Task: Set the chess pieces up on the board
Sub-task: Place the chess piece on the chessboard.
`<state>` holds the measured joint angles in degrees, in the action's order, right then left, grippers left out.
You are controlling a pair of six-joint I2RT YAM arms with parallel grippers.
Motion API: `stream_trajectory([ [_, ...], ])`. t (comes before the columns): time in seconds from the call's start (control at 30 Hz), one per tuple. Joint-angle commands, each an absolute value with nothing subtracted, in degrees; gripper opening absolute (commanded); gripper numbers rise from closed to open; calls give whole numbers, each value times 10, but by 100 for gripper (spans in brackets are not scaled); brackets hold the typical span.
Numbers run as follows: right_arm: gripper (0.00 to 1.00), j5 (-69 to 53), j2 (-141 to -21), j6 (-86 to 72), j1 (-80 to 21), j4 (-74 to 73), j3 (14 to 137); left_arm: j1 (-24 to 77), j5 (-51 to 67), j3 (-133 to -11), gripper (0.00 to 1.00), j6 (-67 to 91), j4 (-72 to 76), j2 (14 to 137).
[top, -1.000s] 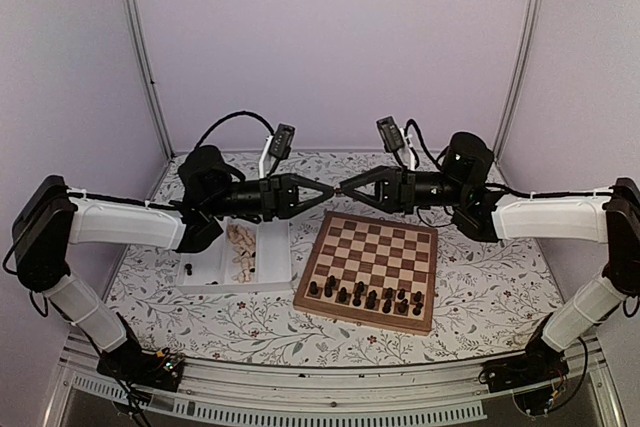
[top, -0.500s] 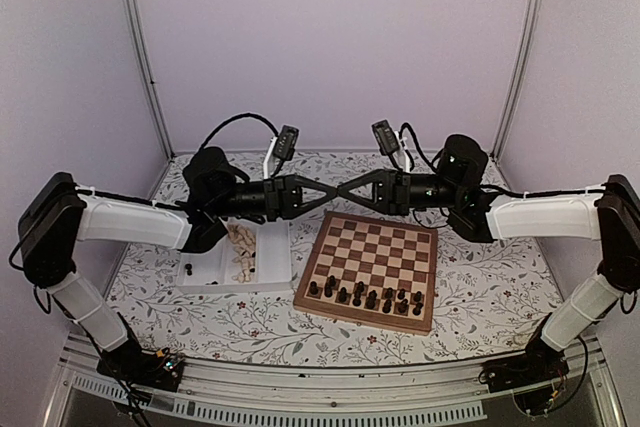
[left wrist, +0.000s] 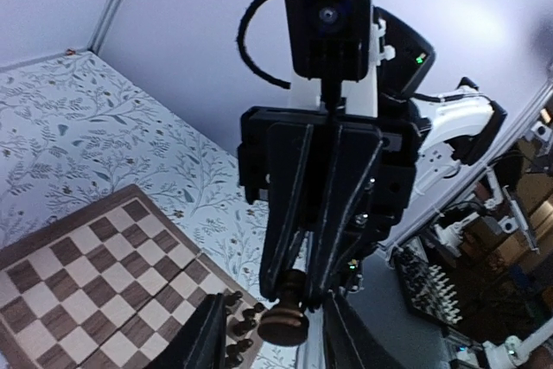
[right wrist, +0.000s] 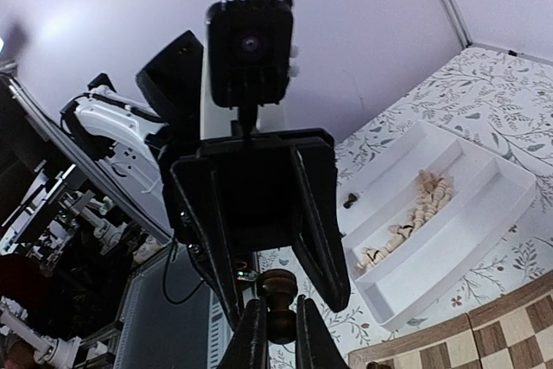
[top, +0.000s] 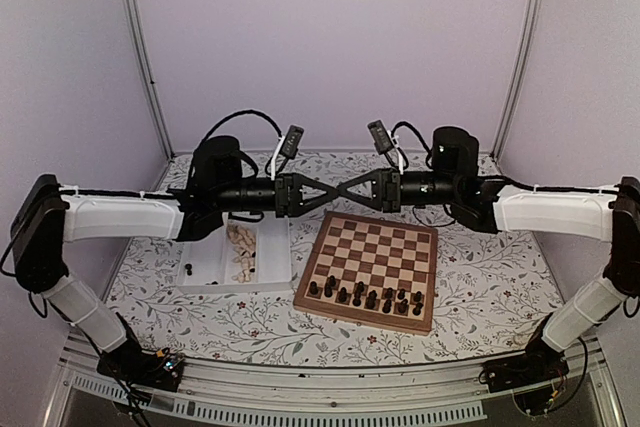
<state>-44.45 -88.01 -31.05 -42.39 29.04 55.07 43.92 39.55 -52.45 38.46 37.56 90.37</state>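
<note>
One dark turned wooden chessman (right wrist: pixel 278 287): my right claw (right wrist: pixel 278 308) has clamped onto it, my left claw (left wrist: pixel 273 334) sprung apart.

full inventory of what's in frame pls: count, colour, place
board: one, tan and dark brown squares, right of tray
dark pieces on board: roughly ten, exact count unclear, brown-black, near rows
held dark piece: one, in the air between both pincers
lone dark piece: one, tray's left compartment
pale pieces: heap, beige, tray's middle compartment
tray: one, white, three compartments
table cover: white, leaf print
left pincer: black, open, fingers either side of held dark piece
right pincer: black, shut on held dark piece
</note>
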Motion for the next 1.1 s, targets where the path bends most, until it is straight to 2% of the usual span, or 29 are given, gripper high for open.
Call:
stream_trajectory([
  [0.0, 6, -334, -828, -166, -428, 30, 637, 428, 279, -622, 42, 180, 57, 837],
  [0.13, 6, -291, -832, -97, -428, -152, 702, 427, 49, -710, 48, 32, -108, 822],
  [0.23, 6, -251, -842, -65, -428, -265, 732, 426, -105, -716, 53, -34, -100, 801],
  [0.27, 6, -235, -850, -54, -428, -299, 740, 424, -142, -702, 59, -34, -81, 788],
  [0.37, 6, -192, -864, -31, -430, -370, 749, 388, -124, -638, 78, -7, -20, 746],
  [0.43, 6, -171, -870, -26, -430, -403, 752, 351, -66, -593, 82, 24, 19, 719],
  [0.53, 6, -151, -889, -20, -431, -459, 770, 333, -46, -557, 81, 24, 39, 707],
  [0.73, 6, -112, -957, -12, -452, -526, 811, 333, -14, -573, 74, 1, 6, 732],
  [1.07, 6, -65, -1073, 15, -502, -605, 861, 333, 23, -579, 74, 1, 2, 738],
])
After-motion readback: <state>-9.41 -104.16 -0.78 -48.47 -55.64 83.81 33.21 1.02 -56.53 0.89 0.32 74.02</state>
